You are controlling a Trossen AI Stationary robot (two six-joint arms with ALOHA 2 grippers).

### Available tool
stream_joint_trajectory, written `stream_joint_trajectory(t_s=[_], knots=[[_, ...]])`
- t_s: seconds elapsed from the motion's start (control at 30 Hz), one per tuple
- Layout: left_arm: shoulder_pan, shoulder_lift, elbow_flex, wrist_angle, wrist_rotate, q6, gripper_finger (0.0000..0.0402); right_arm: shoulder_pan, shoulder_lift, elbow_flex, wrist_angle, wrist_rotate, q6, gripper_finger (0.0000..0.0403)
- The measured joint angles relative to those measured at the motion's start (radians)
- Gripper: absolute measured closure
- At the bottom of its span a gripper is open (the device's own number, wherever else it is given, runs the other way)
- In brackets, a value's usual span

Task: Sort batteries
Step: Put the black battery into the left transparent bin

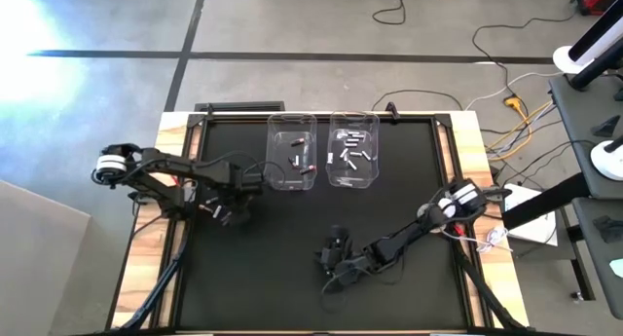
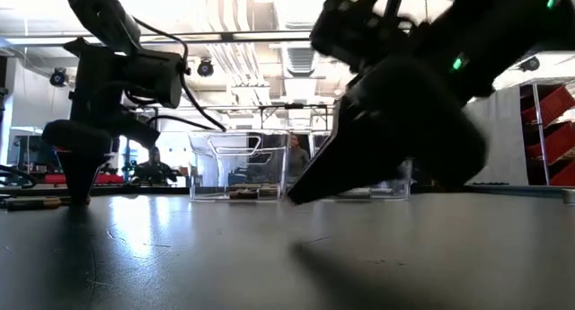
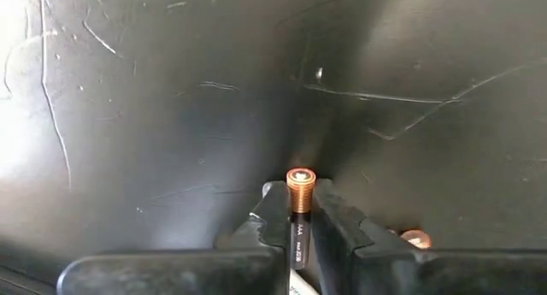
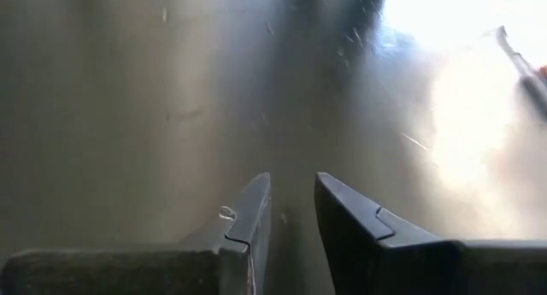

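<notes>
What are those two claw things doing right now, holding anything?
Left gripper: shut on a battery, down at the black table.
Right gripper: low over the table, a narrow gap between its fingers, nothing visible in it.

We see much bare black table (image 1: 292, 248) between the two arms, free to pass. At the far side two clear bins (image 1: 292, 153) stand just beside each other and block the way; only a narrow gap divides them.
</notes>
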Motion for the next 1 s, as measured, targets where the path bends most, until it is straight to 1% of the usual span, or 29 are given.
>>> stream_joint_trajectory(t_s=[0.13, 0.27, 0.33, 0.4, 0.5, 0.57, 0.63, 0.7, 0.8, 0.9, 1.0], knots=[[-0.057, -0.039, 0.032, -0.013, -0.035, -0.017, 0.0396, 0.003, -0.086, 0.0, -0.196, 0.008, 0.027, 0.0312], [-0.1, -0.086, 0.056, -0.004, -0.053, -0.038, 0.0398, 0.004, -0.154, -0.006, -0.323, 0.027, 0.056, 0.0316], [-0.117, -0.115, 0.061, 0.009, -0.065, -0.052, 0.0398, 0.005, -0.173, -0.019, -0.299, 0.031, 0.064, 0.0321], [-0.136, -0.145, 0.069, 0.031, -0.068, -0.058, 0.0398, 0.005, -0.176, -0.035, -0.231, 0.03, 0.039, 0.0325], [-0.176, -0.204, 0.073, 0.095, -0.071, -0.059, 0.0399, 0.005, -0.163, -0.069, -0.12, 0.002, -0.001, 0.0327], [-0.206, -0.249, 0.082, 0.156, -0.073, -0.064, 0.0399, 0.005, -0.157, -0.092, -0.126, -0.001, 0.004, 0.0326], [-0.231, -0.291, 0.091, 0.19, -0.111, -0.067, 0.0399, 0.005, -0.154, -0.108, -0.118, -0.001, 0.04, 0.0323], [-0.242, -0.332, 0.104, 0.227, -0.186, -0.059, 0.0399, 0.005, -0.155, -0.125, -0.118, 0.0, 0.068, 0.0319], [-0.222, -0.383, 0.134, 0.271, -0.27, -0.008, 0.0399, 0.005, -0.158, -0.134, -0.12, 0.006, 0.086, 0.0315], [-0.172, -0.418, 0.178, 0.369, -0.277, 0.079, 0.0399, 0.005, -0.167, -0.134, -0.117, 0.008, 0.086, 0.0314], [-0.096, -0.416, 0.219, 0.438, -0.271, 0.172, 0.0399, 0.003, -0.17, -0.135, -0.118, 0.007, 0.075, 0.0318]])
